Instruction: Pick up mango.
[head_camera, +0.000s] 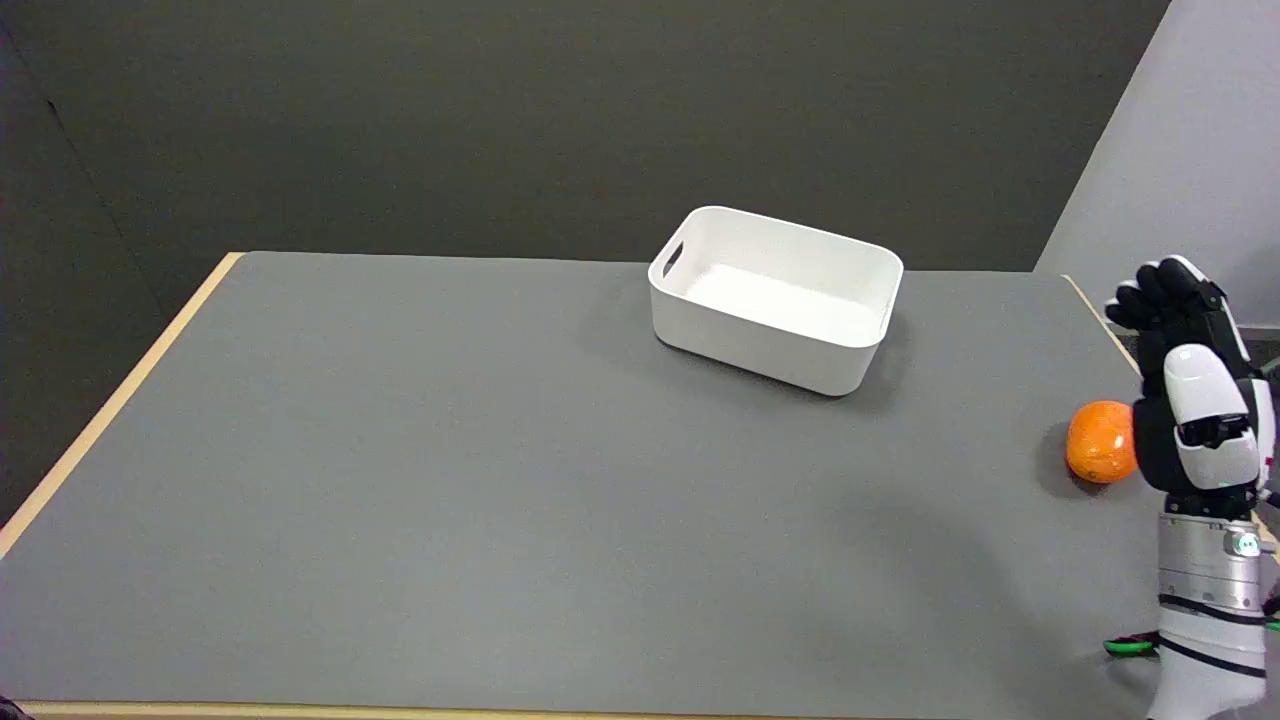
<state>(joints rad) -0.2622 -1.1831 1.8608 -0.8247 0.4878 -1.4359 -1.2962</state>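
table top (450, 450): matt grey covering, smooth and even, without shine
table edge (110, 405): pale wood-like strip, bare and light
bin (775, 298): white plastic, smooth, with a soft satin sheen
mango (1100, 441): orange skin, slightly glossy, faintly mottled
right hand (1195, 395): black matt fingers, glossy white hard-plastic shells
wrist (1208, 560): brushed silver metal cuff
backdrop (500, 120): dark, flat, matt wall

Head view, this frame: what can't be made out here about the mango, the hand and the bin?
- Mango: its right side is hidden behind the right hand, so contact between them cannot be judged.
- Right hand: seen from the back; its palm and fingertips face away, but the outstretched fingers show it is open.
- Right arm: cut off by the picture's lower right edge.
- White bin: the near wall hides part of its floor.
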